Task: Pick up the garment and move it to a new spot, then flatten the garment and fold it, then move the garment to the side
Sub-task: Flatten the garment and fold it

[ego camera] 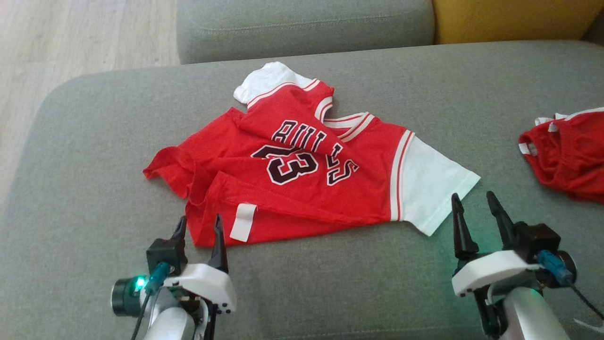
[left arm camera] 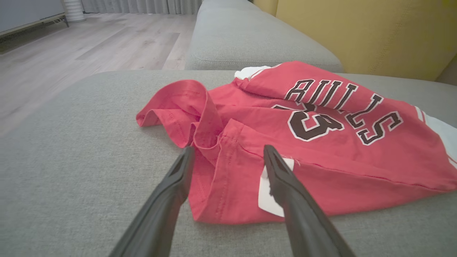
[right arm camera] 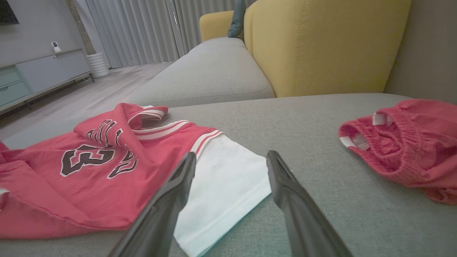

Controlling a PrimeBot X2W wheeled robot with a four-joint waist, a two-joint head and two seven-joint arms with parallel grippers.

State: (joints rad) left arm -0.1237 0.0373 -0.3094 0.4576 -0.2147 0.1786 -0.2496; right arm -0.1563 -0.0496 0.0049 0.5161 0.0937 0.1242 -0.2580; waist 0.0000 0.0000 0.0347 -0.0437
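- The red Bulls jersey [ego camera: 302, 174] lies rumpled in the middle of the grey sofa seat [ego camera: 85, 198].
- The left hand [ego camera: 199, 222] is spread wide and empty at the jersey's near hem, by the white label [ego camera: 243, 221].
- The right hand [ego camera: 473, 197] is wide and empty, just beside the white sleeve [ego camera: 432, 189].
- The red shorts [ego camera: 566, 156] lie well apart, to the right.

Left gripper [ego camera: 200, 218] & right gripper [ego camera: 473, 195]: two long dark tapered fingers [ego camera: 460, 226] are fitted to white housings [ego camera: 207, 283] w/ black blocks [ego camera: 165, 255]; blue plugs [ego camera: 549, 264], black cables [ego camera: 585, 297], green LEDs [ego camera: 140, 282] are seen; forearms [ego camera: 528, 316] pale.
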